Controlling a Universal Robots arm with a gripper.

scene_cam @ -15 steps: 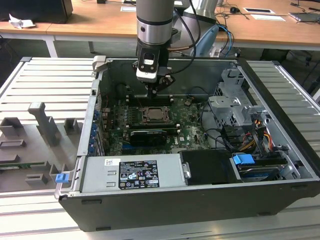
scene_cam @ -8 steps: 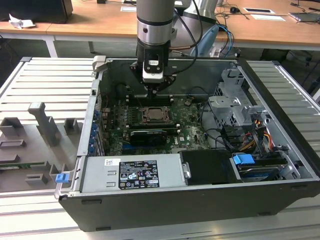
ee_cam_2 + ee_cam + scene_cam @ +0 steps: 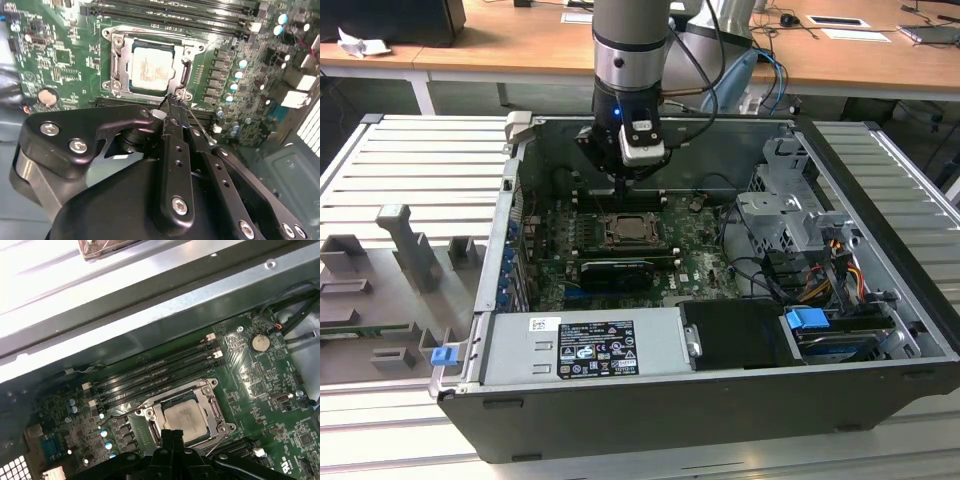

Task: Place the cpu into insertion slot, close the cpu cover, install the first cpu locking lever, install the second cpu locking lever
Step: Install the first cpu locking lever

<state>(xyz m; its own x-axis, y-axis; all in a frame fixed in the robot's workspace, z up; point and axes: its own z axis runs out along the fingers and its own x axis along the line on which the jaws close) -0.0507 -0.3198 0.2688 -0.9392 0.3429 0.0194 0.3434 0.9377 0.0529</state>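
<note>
Cpu [image 3: 150, 67] lies flat in its socket on the green board [image 3: 60, 60], silver face up, also seen in the first wrist view [image 3: 185, 417] and from the exterior view [image 3: 633, 231] near the middle of the open case [image 3: 720, 410]. The cover [image 3: 116, 65] lies down over it, its metal frame bordering the chip on all sides and the face showing through the cut-out; in the first wrist view the frame [image 3: 214, 411] looks the same. The tool [image 3: 172, 102] is clenched, its two black fingers pressed together, with the tips right at one corner of the socket, at the cover's edge [image 3: 170, 434]. A thin wire lever [image 3: 198, 125] runs out from that corner beside the fingers; whether the tool touches it I cannot tell. In the exterior view the tool [image 3: 623, 188] hangs just above the socket, and the case rests on a ribbed table [image 3: 410, 160]. A black card [image 3: 615, 272] lies near the socket.
</note>
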